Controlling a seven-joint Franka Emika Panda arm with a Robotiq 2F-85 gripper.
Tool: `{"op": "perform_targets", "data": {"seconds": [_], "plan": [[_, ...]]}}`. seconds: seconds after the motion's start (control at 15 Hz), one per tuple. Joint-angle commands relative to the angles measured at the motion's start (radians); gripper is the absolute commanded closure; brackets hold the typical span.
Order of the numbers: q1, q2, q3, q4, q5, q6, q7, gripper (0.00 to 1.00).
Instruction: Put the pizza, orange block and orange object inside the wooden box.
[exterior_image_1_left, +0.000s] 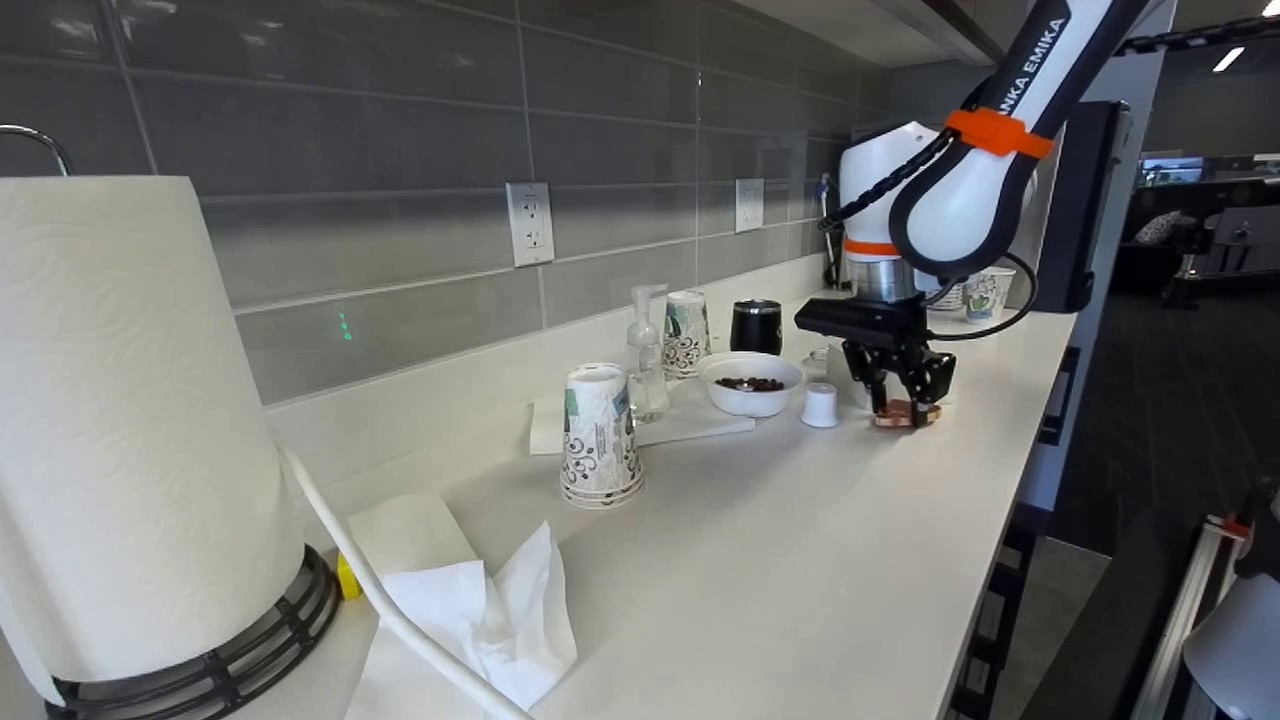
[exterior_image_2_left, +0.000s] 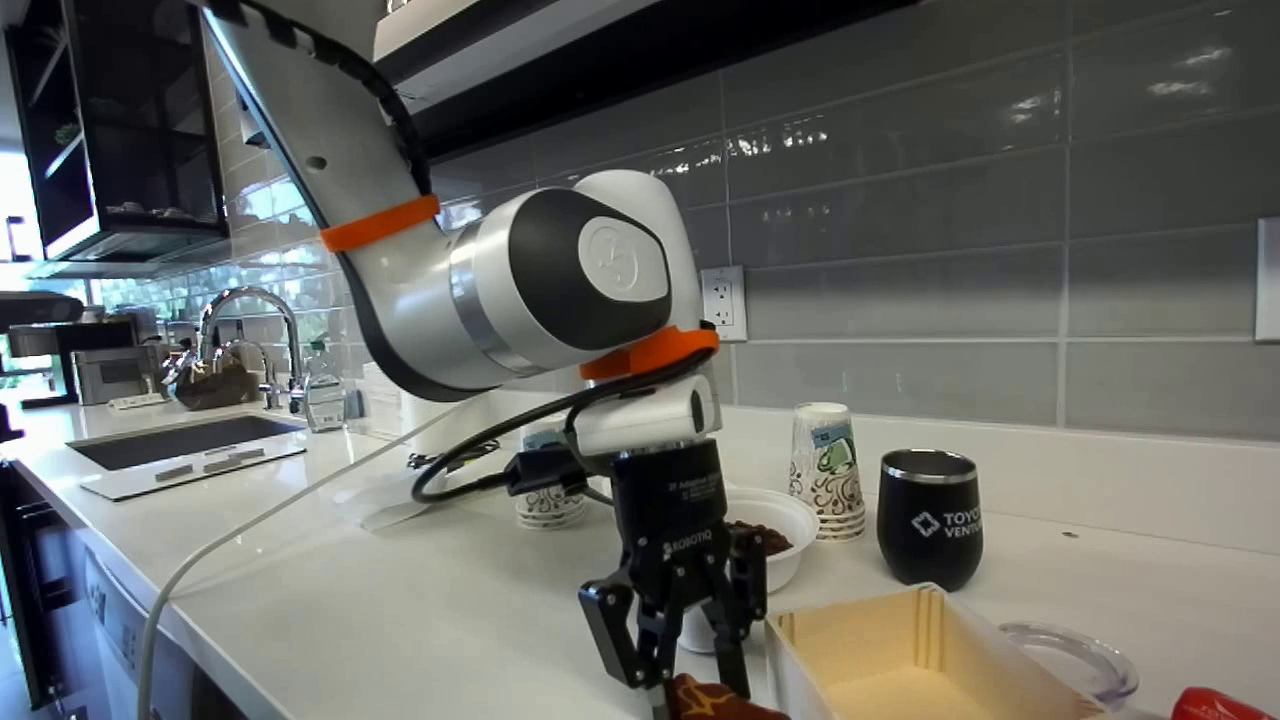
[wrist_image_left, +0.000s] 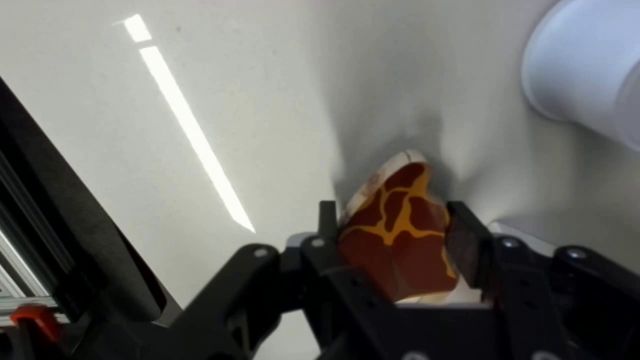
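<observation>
The pizza (wrist_image_left: 395, 255) is a flat dark red-brown piece with orange lines. It also shows in both exterior views (exterior_image_1_left: 905, 413) (exterior_image_2_left: 715, 700). My gripper (wrist_image_left: 390, 215) has one finger against each side of it in the wrist view and looks shut on it. In both exterior views the gripper (exterior_image_1_left: 899, 412) (exterior_image_2_left: 700, 688) points down at counter height; I cannot tell if the pizza touches the counter. The wooden box (exterior_image_2_left: 850, 635), pale tan inside with low walls, stands right beside the gripper. Its visible floor is bare. The orange block and orange object do not show clearly.
A small white cup (exterior_image_1_left: 820, 405) stands close to the gripper, also in the wrist view (wrist_image_left: 580, 65). Near it are a white bowl (exterior_image_1_left: 750, 398) with brown bits, a black tumbler (exterior_image_2_left: 930, 520), paper cups (exterior_image_2_left: 828, 470), a clear lid (exterior_image_2_left: 1080, 665) and a red thing (exterior_image_2_left: 1215, 705).
</observation>
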Motion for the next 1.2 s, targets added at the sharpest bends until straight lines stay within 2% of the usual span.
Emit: {"op": "perform_targets", "data": {"seconds": [0.0,0.33,0.53,0.67,0.8,1.13], "plan": [[0.011,-0.022,-0.025,0.001,0.098,0.057,-0.132,0.69],[0.03,-0.067,-0.035,-0.014,0.315,0.093,-0.402,0.69],[0.032,-0.121,-0.027,-0.007,0.367,0.036,-0.513,0.69],[0.039,-0.17,-0.025,-0.007,0.407,-0.043,-0.598,0.69],[0.028,-0.227,-0.016,-0.008,0.401,-0.143,-0.644,0.69],[-0.019,-0.399,0.003,-0.01,0.358,-0.382,-0.667,0.69]]}}
